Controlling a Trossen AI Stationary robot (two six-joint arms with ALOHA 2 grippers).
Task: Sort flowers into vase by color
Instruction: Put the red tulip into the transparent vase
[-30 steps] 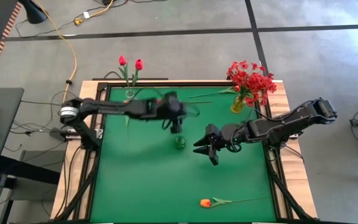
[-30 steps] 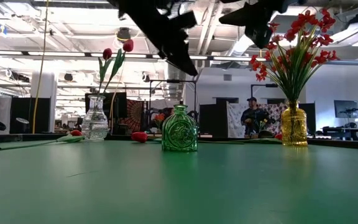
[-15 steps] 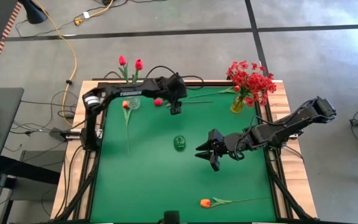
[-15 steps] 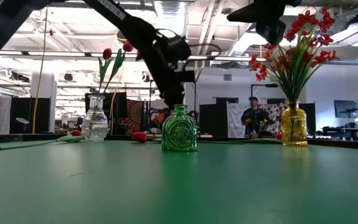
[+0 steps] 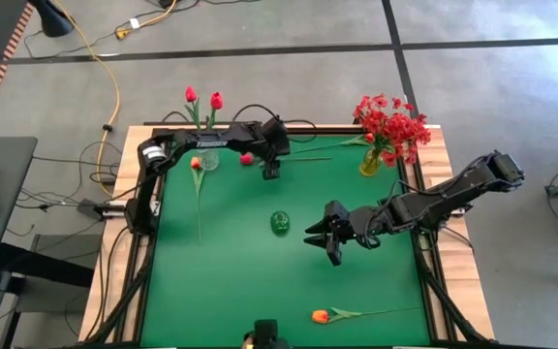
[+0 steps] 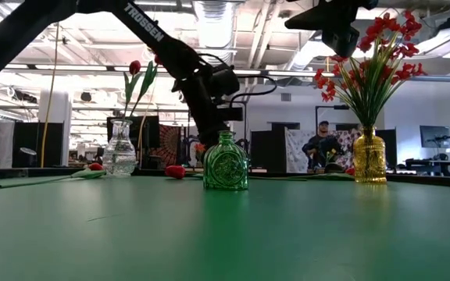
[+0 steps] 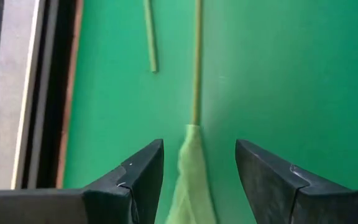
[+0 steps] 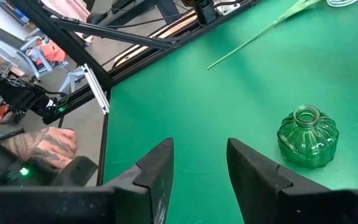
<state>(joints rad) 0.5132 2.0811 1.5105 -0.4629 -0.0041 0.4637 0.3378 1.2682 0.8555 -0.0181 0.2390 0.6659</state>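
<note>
— While viewed from above: green table mat (image 5: 231,281) in a wooden frame, grey floor around, yellow cable at the far left. On the mat: green glass vase (image 5: 279,222) at centre, clear vase (image 5: 204,155) with two red tulips (image 5: 203,98) at the far left corner, yellow vase (image 5: 370,161) with red blossom sprays (image 5: 391,123) at the far right. Loose items?

— Orange tulip (image 5: 321,316) near the front edge; red tulip (image 5: 247,158) and another tulip (image 5: 196,164) lying by the clear vase. Behind the table: open workshop hall, ceiling lights, a person standing far back.

— Grippers?

— Left gripper (image 7: 199,171) low over the far edge, fingers spread, straddling a green stem (image 7: 195,74) without pinching it. Right gripper (image 8: 199,163) right of the green vase, raised, fingers apart, holding nothing.

— Compared with a second ago?

— Left arm swung from table centre to the far edge, by the red tulip. Right arm almost unmoved. Flowers and vases unchanged.
</note>
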